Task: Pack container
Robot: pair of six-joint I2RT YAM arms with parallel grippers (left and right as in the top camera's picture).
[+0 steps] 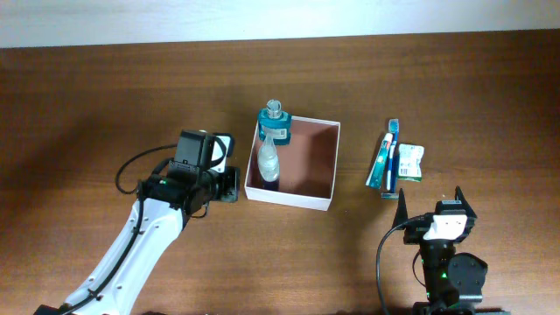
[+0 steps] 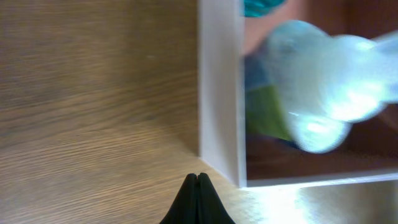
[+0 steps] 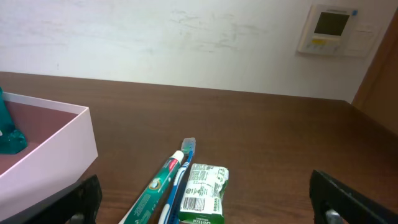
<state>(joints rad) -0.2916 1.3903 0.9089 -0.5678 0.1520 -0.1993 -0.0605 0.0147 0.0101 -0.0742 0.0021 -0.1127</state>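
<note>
Left gripper (image 1: 229, 185) pinched fully closed, empty, tips just beside the 8 o'clock corner of the square, shallow, white-walled container with reddish-brown floor (image 1: 289, 198), mid-table. Inside, along its 9 o'clock wall, lie a clear plastic bottle and a teal bottle (image 1: 269, 156). Right gripper (image 1: 433, 208) spread wide, holding nothing. At its 11 o'clock, apart from the container: green-and-white toothpaste tube (image 1: 380, 162), blue toothbrush (image 1: 391, 157), green paper packet (image 1: 409, 163). Judged: at least two items packed; next, right arm must reach forward and close on one of the trio alone
</note>
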